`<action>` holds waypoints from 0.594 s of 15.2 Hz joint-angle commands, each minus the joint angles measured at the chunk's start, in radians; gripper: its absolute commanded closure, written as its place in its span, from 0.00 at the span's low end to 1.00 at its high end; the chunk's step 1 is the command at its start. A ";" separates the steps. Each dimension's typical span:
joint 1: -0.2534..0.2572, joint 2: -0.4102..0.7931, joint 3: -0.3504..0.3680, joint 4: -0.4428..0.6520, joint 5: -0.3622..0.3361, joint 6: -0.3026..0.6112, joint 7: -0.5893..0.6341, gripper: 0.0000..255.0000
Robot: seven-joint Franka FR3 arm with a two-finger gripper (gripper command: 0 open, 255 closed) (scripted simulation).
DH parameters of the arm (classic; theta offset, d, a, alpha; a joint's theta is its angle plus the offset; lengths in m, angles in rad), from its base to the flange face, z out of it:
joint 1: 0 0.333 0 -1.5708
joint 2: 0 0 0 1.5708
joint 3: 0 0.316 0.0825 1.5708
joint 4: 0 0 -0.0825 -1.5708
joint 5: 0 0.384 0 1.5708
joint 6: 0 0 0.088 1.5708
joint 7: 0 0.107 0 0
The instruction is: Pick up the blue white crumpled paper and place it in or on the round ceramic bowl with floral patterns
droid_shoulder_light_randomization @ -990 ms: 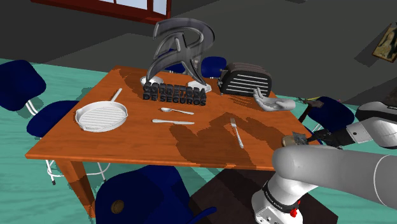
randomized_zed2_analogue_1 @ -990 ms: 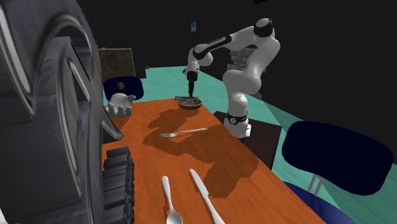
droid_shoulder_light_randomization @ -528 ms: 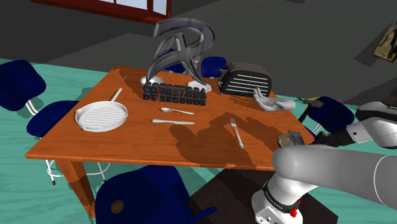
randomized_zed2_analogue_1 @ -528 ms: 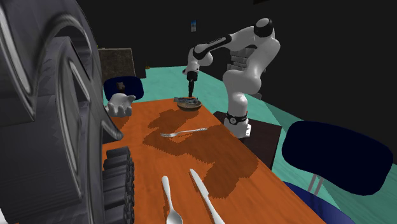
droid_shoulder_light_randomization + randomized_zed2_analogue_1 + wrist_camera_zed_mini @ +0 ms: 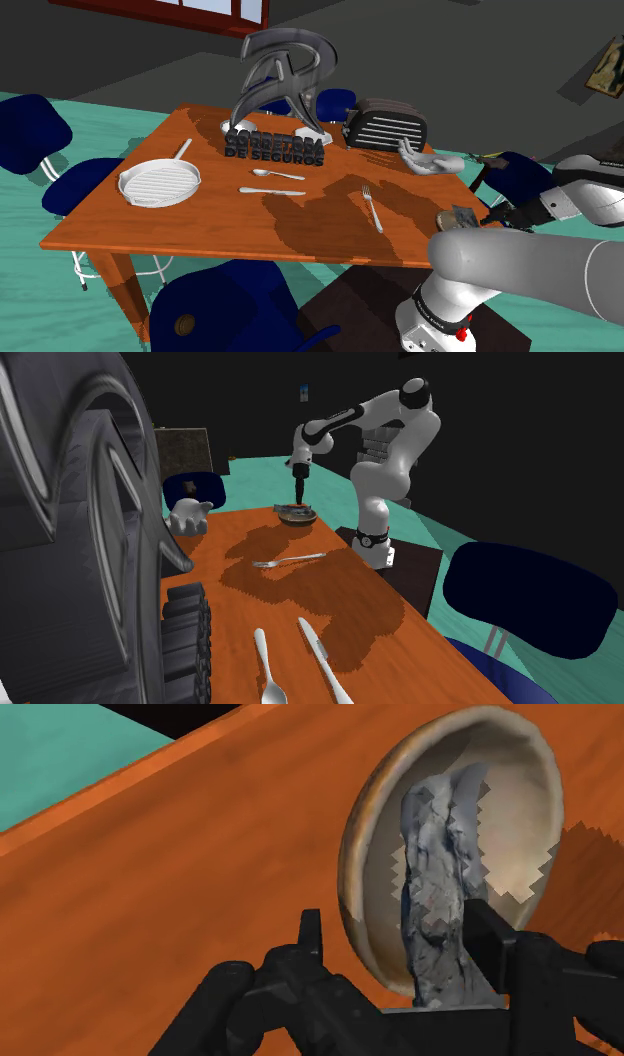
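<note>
Black two-finger gripper [image 5: 400, 936], fingers spread, hangs just above the round tan bowl [image 5: 515, 799] w/ the crumpled grey-blue paper [image 5: 440, 894] lying inside; one finger possibly grazes it. Bowl sits nr edge of the orange wooden table [image 5: 180, 894].

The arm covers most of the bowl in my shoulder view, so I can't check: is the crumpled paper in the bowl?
Observer: Yes. In the wrist view the grey-blue crumpled paper stands inside the bowl.
Operator: Is it gripped?
Observer: No. The hand is open; a gap separates one of the fingers from the paper.
Operator: Where is it relative to the bowl?
Observer: In the second exterior view the hand hangs just above the bowl, pointing down.
</note>
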 commanded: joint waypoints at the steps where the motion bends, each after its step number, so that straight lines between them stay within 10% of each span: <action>1: -0.041 0.081 0.210 -0.034 -0.056 0.021 0.165 0.00; 6: 0.027 0.466 0.702 0.048 -0.227 -0.107 0.709 0.00; 9: 0.060 0.577 0.741 0.075 -0.260 -0.134 0.799 0.00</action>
